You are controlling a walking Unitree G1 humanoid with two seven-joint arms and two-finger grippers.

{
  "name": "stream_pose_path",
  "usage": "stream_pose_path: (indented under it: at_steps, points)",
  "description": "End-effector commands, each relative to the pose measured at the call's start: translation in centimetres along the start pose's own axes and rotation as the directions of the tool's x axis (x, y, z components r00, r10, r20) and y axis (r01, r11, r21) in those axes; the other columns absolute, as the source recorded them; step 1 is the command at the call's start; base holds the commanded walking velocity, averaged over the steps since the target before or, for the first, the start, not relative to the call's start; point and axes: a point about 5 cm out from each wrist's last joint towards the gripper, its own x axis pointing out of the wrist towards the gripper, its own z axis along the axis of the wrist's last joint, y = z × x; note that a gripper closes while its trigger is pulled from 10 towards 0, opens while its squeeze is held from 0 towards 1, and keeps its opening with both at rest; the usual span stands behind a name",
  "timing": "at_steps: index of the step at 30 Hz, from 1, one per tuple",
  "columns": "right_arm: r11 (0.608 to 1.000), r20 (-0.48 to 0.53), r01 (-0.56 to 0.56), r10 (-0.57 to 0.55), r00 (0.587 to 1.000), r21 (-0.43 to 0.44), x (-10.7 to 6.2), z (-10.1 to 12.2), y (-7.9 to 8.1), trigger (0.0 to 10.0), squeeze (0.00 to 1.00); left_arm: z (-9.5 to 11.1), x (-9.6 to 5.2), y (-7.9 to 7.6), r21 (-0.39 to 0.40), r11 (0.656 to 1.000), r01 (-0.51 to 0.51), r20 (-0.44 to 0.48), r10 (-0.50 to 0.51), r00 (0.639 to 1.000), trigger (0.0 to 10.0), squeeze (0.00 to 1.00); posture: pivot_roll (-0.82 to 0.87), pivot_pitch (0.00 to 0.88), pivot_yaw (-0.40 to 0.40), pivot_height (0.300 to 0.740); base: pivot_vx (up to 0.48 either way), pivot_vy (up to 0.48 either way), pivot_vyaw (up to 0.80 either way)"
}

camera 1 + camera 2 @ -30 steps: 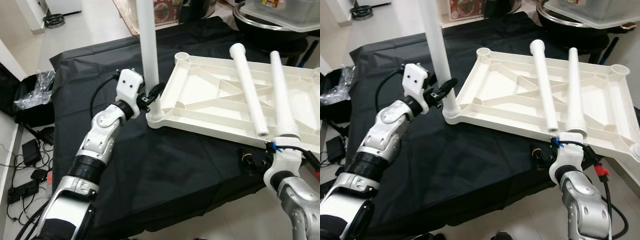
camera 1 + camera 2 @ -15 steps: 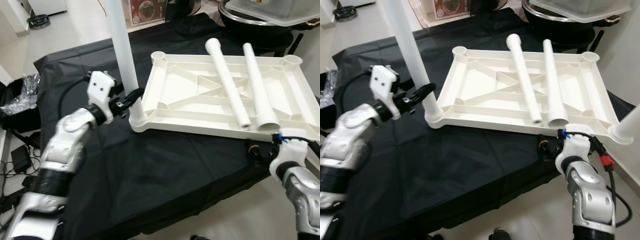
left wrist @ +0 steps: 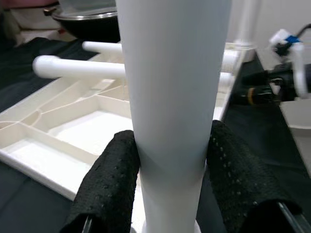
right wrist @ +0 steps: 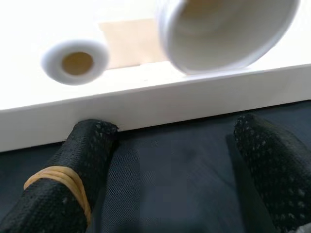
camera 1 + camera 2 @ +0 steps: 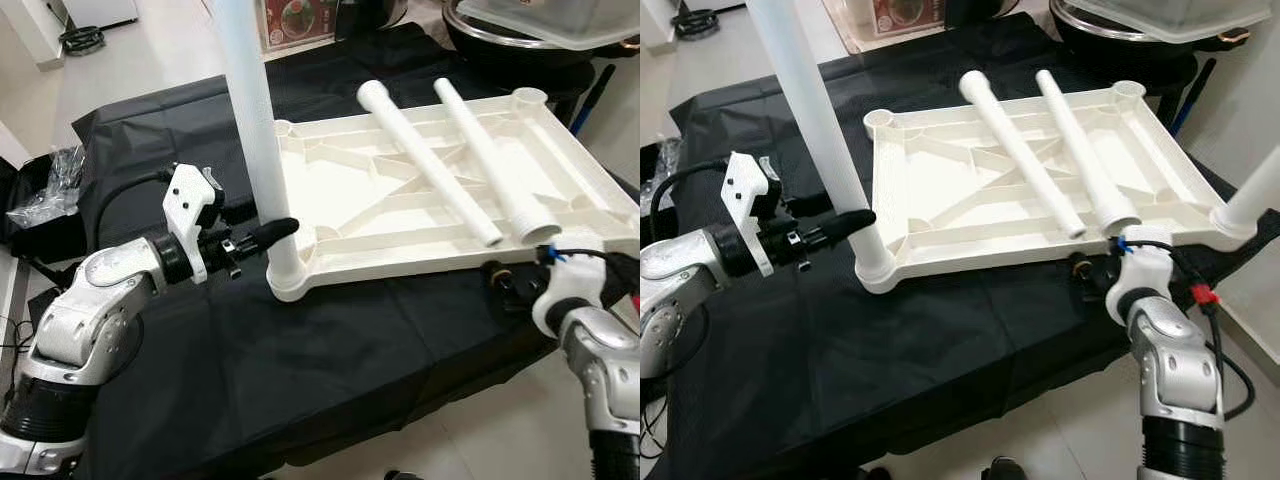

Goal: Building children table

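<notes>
A white children's tabletop (image 5: pixel 400 255) lies upside down on the black-covered table. A white leg (image 5: pixel 250 130) stands upright in its near left corner socket. My left gripper (image 5: pixel 265 232) is shut on this leg just above the socket, and its black pads (image 3: pixel 109 179) press both sides. Two loose legs (image 5: pixel 425 160) (image 5: pixel 490 150) lie across the tabletop's ribs. A second upright leg (image 5: pixel 1258 190) stands at the near right corner. My right gripper (image 5: pixel 1090 275) is open at the tabletop's near edge, its fingers (image 4: pixel 92 145) spread against the white rim.
A black pot under a clear plastic container (image 5: pixel 540 25) stands at the back right. A plastic bag (image 5: pixel 55 185) and cables lie on the floor to the left. The black cloth (image 5: pixel 330 370) hangs over the table's near edge.
The camera has shifted. My left gripper, still holding the upright leg, has drawn nearer, and that corner of the tabletop has swung toward me. The right gripper stays at the near edge.
</notes>
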Motion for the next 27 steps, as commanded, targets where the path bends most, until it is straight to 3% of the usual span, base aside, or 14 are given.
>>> stream_pose_path:
  at_steps: [1, 8, 16, 20, 22, 23, 27]
  points:
    - [0.994, 0.064, -0.107, 0.107, 0.992, -0.007, 0.5, 1.1, 1.9, 10.0, 0.0, 1.4, 0.0, -1.8, 0.018, 0.988, 0.154, 0.056, -0.155, 0.986, 10.0, 0.0, -0.03, 0.171, 0.058, 0.74, 0.0, 0.0, 0.0]
    - [0.989, 0.076, -0.147, 0.148, 0.986, -0.02, 0.8, 1.6, 2.7, 10.0, 0.0, 1.4, 0.0, -2.2, 0.012, 0.987, 0.163, 0.056, -0.163, 0.985, 10.0, 0.0, -0.03, 0.174, 0.055, 0.74, 0.0, 0.0, 0.0]
    - [0.969, 0.083, -0.245, 0.245, 0.966, -0.004, 0.3, 1.5, 4.1, 10.0, 0.0, 1.4, -0.1, -3.5, -0.023, 0.964, 0.265, 0.144, -0.259, 0.955, 10.0, 0.0, -0.03, 0.178, 0.057, 0.74, 0.0, 0.0, 0.0]
    - [0.941, 0.108, -0.34, 0.337, 0.935, 0.005, 0.0, 2.1, 5.6, 10.0, 0.0, 1.1, 0.9, -3.7, -0.023, 0.948, 0.318, 0.194, -0.308, 0.931, 10.0, 0.0, -0.04, 0.176, 0.055, 0.74, 0.0, 0.0, 0.0]
    - [0.941, 0.108, -0.34, 0.337, 0.935, 0.005, 0.0, 2.1, 5.6, 10.0, 0.0, 1.1, 0.9, -3.7, -0.023, 0.948, 0.318, 0.194, -0.308, 0.931, 10.0, 0.0, -0.04, 0.176, 0.055, 0.74, 0.0, 0.0, 0.0]
    - [0.929, 0.12, -0.369, 0.367, 0.923, 0.002, -0.1, 2.5, 6.1, 10.0, 0.0, 1.2, 1.9, -3.7, -0.028, 0.94, 0.34, 0.232, -0.325, 0.917, 10.0, 0.0, -0.04, 0.177, 0.053, 0.74, 0.0, 0.0, 0.0]
    - [0.927, 0.128, -0.375, 0.372, 0.919, -0.002, -0.2, 2.7, 6.3, 10.0, 0.0, 1.1, 2.7, -3.8, -0.023, 0.933, 0.358, 0.255, -0.341, 0.905, 10.0, 0.0, -0.05, 0.176, 0.055, 0.74, 0.0, 0.0, 0.0]
